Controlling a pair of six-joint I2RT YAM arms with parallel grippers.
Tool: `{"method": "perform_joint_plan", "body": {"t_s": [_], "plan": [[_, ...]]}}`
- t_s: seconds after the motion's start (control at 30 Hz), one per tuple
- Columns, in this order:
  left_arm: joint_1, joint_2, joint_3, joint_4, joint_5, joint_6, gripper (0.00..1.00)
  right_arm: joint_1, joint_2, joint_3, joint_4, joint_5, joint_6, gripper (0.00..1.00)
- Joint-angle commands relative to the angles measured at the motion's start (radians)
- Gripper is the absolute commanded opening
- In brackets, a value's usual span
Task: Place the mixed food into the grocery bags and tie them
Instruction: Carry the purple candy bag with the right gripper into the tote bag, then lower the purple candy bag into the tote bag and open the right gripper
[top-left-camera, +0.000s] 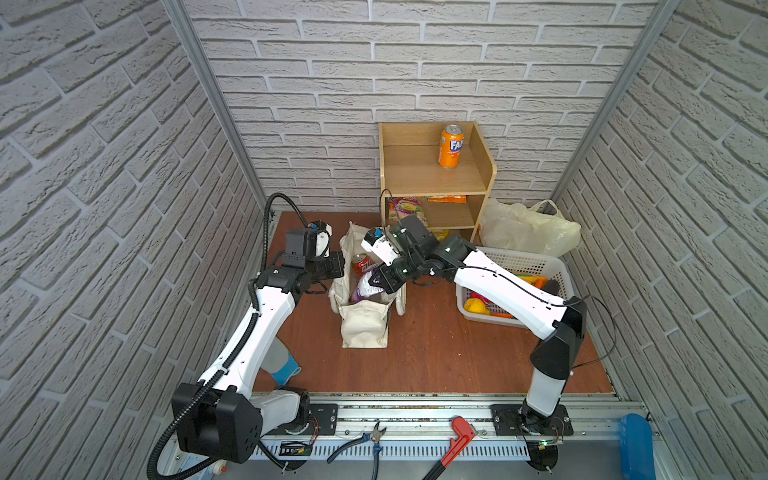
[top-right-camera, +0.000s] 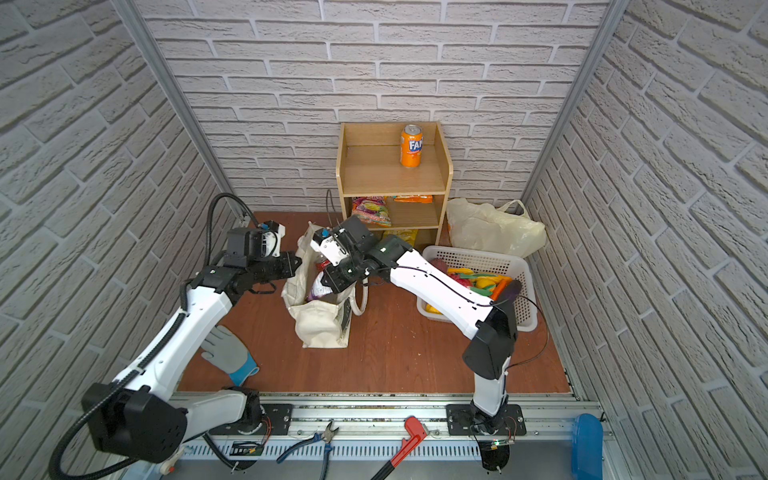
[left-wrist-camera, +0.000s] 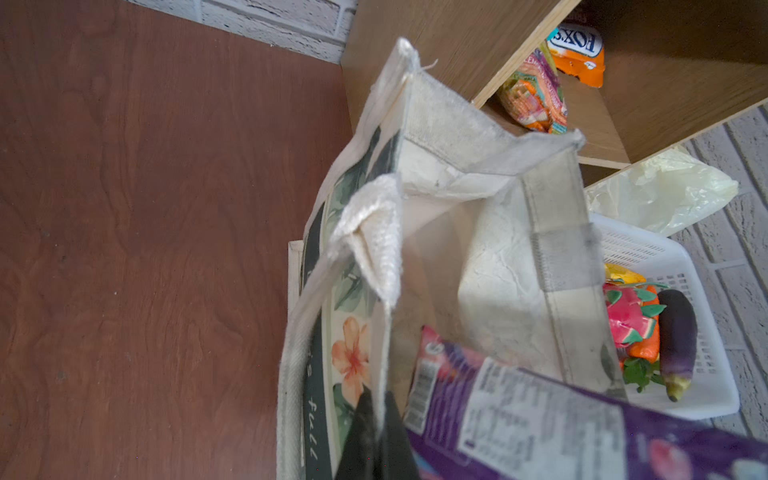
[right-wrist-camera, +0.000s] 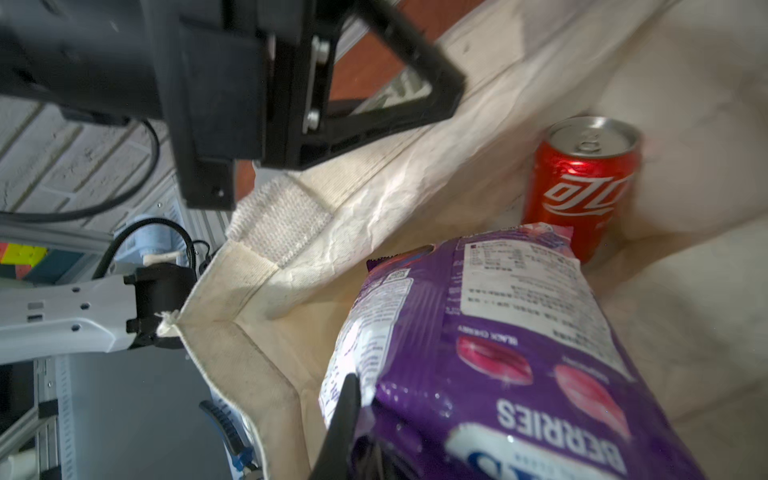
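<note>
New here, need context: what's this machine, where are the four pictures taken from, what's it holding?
Two robot arms over a wooden table. Two pictures look down from overhead; two come from a camera on each wrist. The left arm has its jaws shut on the rim of a cream tote. The right arm has its jaws shut on a purple snack packet at the tote's mouth; a red can stands inside. Nearby: a white basket of toy produce, a shelf with an orange can, a plastic bag.
</note>
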Motion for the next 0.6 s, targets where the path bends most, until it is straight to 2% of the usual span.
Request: {"method": "perform_joint_plan", "body": {"t_s": [0.0, 0.2, 0.43, 0.57], "plan": [[0.005, 0.006, 0.030, 0.001, 0.017, 0.018, 0.00, 0.033, 0.042, 0.082, -0.098, -0.007, -0.110, 0.05], [0.006, -0.001, 0.029, 0.005, 0.014, 0.015, 0.00, 0.038, 0.127, 0.030, -0.035, 0.006, -0.080, 0.05], [0.005, -0.008, 0.017, 0.015, 0.018, 0.004, 0.00, 0.037, 0.207, -0.038, 0.062, -0.046, -0.009, 0.06], [0.005, -0.011, 0.014, 0.022, 0.018, -0.002, 0.00, 0.033, 0.245, -0.058, 0.070, -0.039, 0.019, 0.06]]}}
